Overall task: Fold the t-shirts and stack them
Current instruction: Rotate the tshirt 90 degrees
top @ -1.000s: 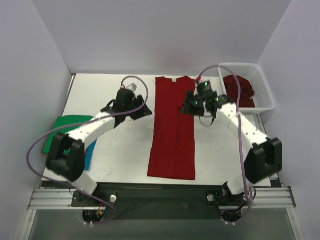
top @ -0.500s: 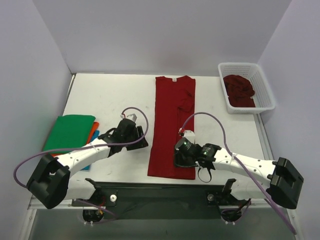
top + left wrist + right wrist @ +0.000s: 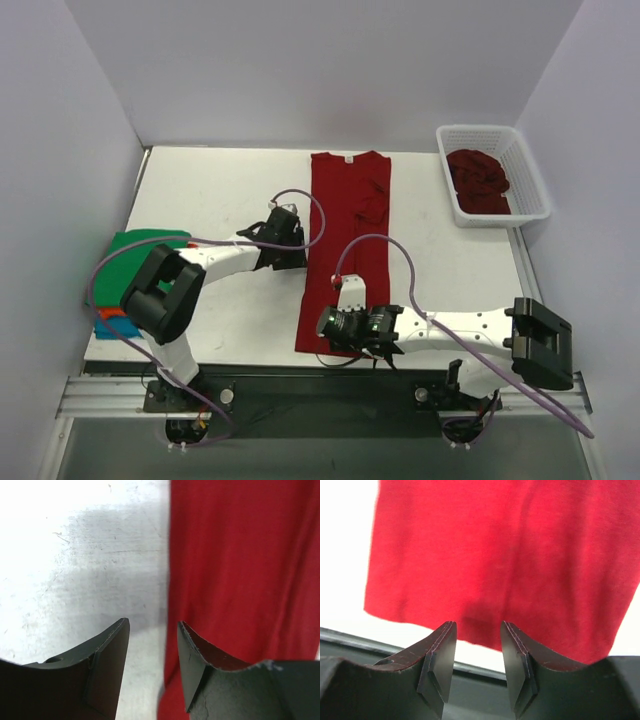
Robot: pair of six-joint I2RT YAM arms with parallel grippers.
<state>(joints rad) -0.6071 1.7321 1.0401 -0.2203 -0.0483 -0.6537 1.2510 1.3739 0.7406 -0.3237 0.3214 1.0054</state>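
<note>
A dark red t-shirt (image 3: pixel 348 250), folded into a long strip, lies flat down the middle of the table, with its white neck label at the far end. My left gripper (image 3: pixel 296 254) is open at the strip's left edge, about halfway along. In the left wrist view its jaws (image 3: pixel 152 630) straddle that edge of the red cloth (image 3: pixel 240 555). My right gripper (image 3: pixel 333 332) is open low over the near hem, near its middle. In the right wrist view the jaws (image 3: pixel 477 630) stand at the hem of the shirt (image 3: pixel 510 555). Neither gripper holds anything.
A white mesh basket (image 3: pixel 527 170) at the back right holds crumpled dark red shirts (image 3: pixel 478 180). A folded stack with green on top (image 3: pixel 135 258) over orange and blue lies at the left edge. The table's front edge and dark rail (image 3: pixel 380 642) run just below the hem.
The right arm came from the far part of the shirt to the near part. The left gripper then went up to the shirt's left edge, and the right went left along the hem.
</note>
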